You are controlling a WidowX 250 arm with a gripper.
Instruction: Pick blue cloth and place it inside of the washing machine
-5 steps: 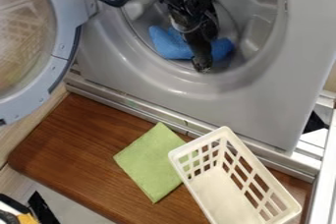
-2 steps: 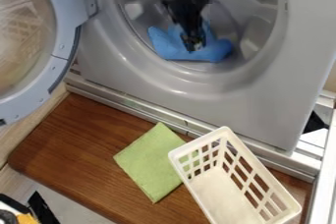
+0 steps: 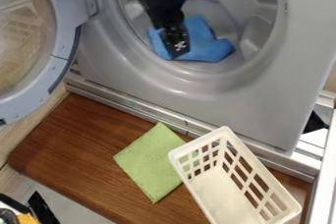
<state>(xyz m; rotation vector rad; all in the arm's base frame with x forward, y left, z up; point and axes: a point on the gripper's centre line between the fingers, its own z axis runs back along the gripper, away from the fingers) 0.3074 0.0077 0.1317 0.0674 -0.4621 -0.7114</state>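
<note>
My gripper [image 3: 177, 48] hangs from the top edge in front of the washing machine's round opening, over the left part of the blue cloth. Crumpled, the blue cloth [image 3: 205, 45] lies at the bottom of the opening, inside the washing machine [image 3: 269, 98], and shows to the right of the gripper and a little to its left. Whether the gripper touches the cloth, and how its jaws stand, I cannot tell.
The machine's round door [image 3: 62, 39] stands swung out at the left. On the brown wooden board [image 3: 72, 139] below lie a green cloth [image 3: 150, 164] and a white plastic basket [image 3: 226, 132], which overlaps the cloth's right side. A metal rail runs along the machine's lower edge.
The gripper has moved left and upward across the blue cloth, uncovering its middle and right part. The cloth's upper part looks slightly reshaped, while the green cloth and basket are unmoved.
</note>
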